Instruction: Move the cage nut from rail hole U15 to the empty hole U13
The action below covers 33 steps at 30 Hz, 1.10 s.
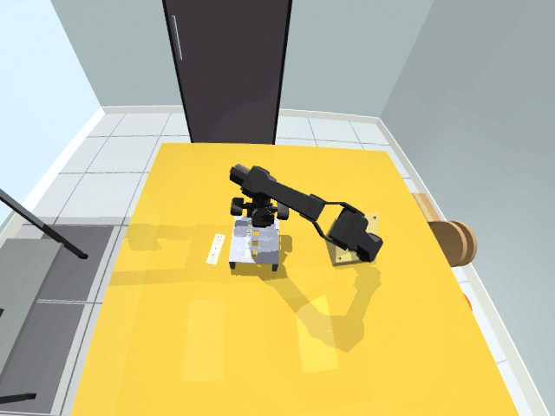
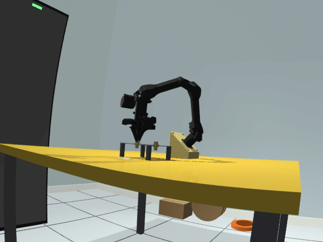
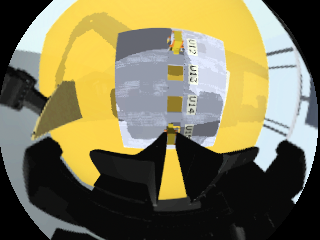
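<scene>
Cage nut first: it's sitting at the U15 end of the rail plate, with its body hanging under the plate in the exterior view. It's pinched between the fingertips of the gripper, which are closed on it from above. Whether the wings have come free of the hole can't be told from here, so it's best treated as still clipped.

For the pull, a straight, slow lift is what's wanted, maybe with a tiny rock if a wing hangs up. If it's yanked at an angle, the nut could be twisted in the tips or the plate dragged on its legs. The squeeze should be kept firm until the whole body is seen above the plate.

Next out is the U14 hole, which is empty and easily mistaken for the goal. The U13 hole is one further along, also empty, and should be checked against its printed label. Just past that, the other nut is seated at U12, so plenty of clearance should be left for the fingers there.
</scene>
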Tool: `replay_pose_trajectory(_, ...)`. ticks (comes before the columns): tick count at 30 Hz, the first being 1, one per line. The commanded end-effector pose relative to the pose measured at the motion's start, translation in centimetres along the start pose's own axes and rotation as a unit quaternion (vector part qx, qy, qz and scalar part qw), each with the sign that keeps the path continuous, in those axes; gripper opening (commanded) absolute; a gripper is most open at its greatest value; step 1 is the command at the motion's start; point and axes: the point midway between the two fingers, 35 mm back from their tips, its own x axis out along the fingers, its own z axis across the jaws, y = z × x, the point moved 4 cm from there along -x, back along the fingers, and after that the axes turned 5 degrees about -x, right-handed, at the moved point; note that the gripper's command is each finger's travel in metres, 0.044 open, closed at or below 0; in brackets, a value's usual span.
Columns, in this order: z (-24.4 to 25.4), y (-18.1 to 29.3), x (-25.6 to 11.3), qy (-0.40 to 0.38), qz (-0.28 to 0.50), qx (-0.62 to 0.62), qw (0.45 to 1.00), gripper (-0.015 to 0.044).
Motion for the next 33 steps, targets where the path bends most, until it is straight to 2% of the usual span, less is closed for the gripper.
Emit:
replay_pose_trajectory(1, 0.03, -0.14, -0.12, 0.003, 0.000, 0.002, 1.000, 0.0031)
replay_pose_trajectory(33, 0.35, -0.15, -0.13, 0.022, 0.002, 0.002, 1.000, 0.0031)
